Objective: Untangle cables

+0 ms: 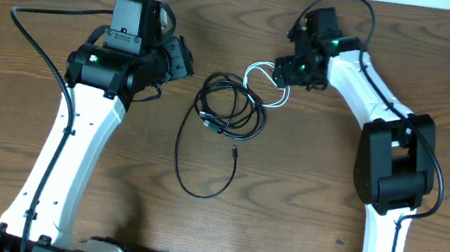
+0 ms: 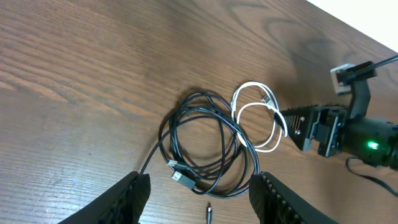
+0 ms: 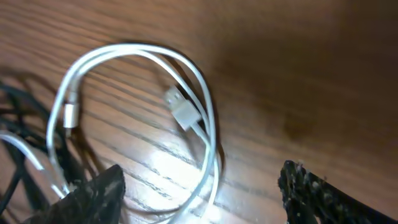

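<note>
– Mid-table, where do the cables sit?
– black cables point(image 1: 203, 97) lie in a loose coil on the wooden table point(image 1: 444, 50), between the two arms. one strand leaves the coil toward the arm bases in a wide loop and ends in a small jack plug point(image 1: 233, 154), apart from the coil. white cable point(image 3: 124, 51) lies just beside the coil on the right arm's side, its loops overlapping the black ones at the edge
– plugs visible?
– black USB plug point(image 2: 180, 176) at the coil's rim nearest the left wrist camera. on the white one, a flat white USB plug point(image 3: 183, 112) inside its loop and a metal-collared end point(image 3: 69, 115) on the loop itself
– left gripper?
– left gripper point(image 2: 199, 179) hovers above the table, jaws parted, nothing between them. the black coil is ahead of it, no contact
– right gripper?
– right gripper point(image 3: 200, 174) is low over the white cable, jaws spread wide, straddling the loop. white strands run right up to one finger point(image 3: 93, 193); cannot tell whether they touch. not clamped on anything
</note>
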`<act>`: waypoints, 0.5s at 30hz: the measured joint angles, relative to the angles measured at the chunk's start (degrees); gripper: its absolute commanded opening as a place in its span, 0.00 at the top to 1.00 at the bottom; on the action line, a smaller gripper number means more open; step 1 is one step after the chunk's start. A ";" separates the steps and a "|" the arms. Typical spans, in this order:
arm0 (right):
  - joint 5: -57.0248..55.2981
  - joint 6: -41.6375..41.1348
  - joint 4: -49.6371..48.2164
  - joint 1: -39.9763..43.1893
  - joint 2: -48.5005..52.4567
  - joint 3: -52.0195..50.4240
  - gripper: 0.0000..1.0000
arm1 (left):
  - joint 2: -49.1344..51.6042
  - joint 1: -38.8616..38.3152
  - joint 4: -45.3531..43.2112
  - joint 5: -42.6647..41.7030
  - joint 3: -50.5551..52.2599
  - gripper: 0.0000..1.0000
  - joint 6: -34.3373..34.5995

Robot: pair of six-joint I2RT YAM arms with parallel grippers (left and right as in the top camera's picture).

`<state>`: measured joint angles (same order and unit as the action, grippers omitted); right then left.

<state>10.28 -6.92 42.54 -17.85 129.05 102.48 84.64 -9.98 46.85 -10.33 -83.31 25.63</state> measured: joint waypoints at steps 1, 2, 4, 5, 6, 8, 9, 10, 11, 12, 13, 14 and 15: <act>-0.94 -1.46 0.20 -0.22 0.00 0.00 0.28 | 0.00 0.00 0.13 0.02 0.00 0.43 0.00; -1.86 -2.95 0.31 -0.61 0.02 0.00 0.28 | 0.00 0.00 0.31 0.02 0.00 0.43 0.00; -3.21 -5.77 0.50 -1.27 0.07 0.00 0.31 | 0.00 0.00 0.55 0.00 0.00 0.43 0.00; -3.78 -7.06 0.63 -1.60 0.24 0.00 0.32 | 0.00 0.00 0.59 0.00 0.00 0.43 0.00; -4.13 -8.35 1.01 -1.90 0.48 0.00 0.35 | 0.00 0.00 0.66 0.00 0.00 0.43 0.00; -4.72 -10.25 2.14 -2.43 1.07 0.00 0.38 | 0.00 0.00 0.74 0.00 0.00 0.43 0.00; -4.85 -11.08 2.71 -2.67 1.44 0.00 0.39 | 0.00 0.00 0.74 0.02 0.00 0.43 0.00; -5.01 -11.93 3.26 -2.78 1.79 0.00 0.41 | 0.00 0.00 0.74 0.02 0.00 0.43 0.00; -5.16 -12.61 3.72 -3.06 2.01 -0.07 0.43 | 0.00 0.00 0.74 0.00 0.00 0.43 0.00; -5.27 -13.27 4.07 -3.15 2.12 -0.09 0.43 | 0.00 0.00 0.72 0.00 0.00 0.43 0.00; -5.66 -13.92 4.66 -3.34 2.16 -0.09 0.44 | 0.00 0.00 0.74 0.02 0.00 0.43 0.00; -6.03 -14.60 5.07 -3.54 2.16 -0.09 0.44 | 0.00 0.00 0.74 0.02 0.00 0.43 0.00; -6.43 -15.34 5.51 -3.78 2.16 -0.09 0.45 | 0.00 0.00 0.74 0.02 0.00 0.43 0.00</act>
<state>3.86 -22.26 48.05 -21.63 131.22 102.39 84.64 -9.98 47.59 -10.31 -83.31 25.63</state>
